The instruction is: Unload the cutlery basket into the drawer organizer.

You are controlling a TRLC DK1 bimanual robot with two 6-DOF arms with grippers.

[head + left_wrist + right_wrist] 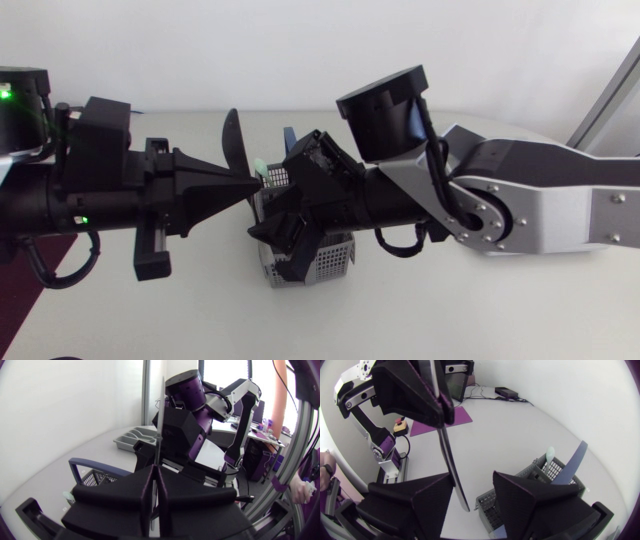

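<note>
The grey mesh cutlery basket (335, 262) stands mid-table under my right gripper (282, 235). My left gripper (252, 185) is shut on a dark knife (232, 140), which stands upright beside the basket. In the left wrist view the knife (160, 420) shows edge-on, rising from the left gripper (156, 467). In the right wrist view the knife (451, 467) hangs between the spread fingers of my right gripper (473, 480), close to one finger (420, 502), and that gripper is open. A pale green utensil (550, 453) stands in the basket (540, 467). The grey drawer organizer (131, 440) lies beyond.
The basket's blue handle (92, 465) stands up over its rim. My right arm (187, 390) rises just ahead of the left gripper, between it and the organizer. A purple mat (437, 420) lies on the table past my left arm.
</note>
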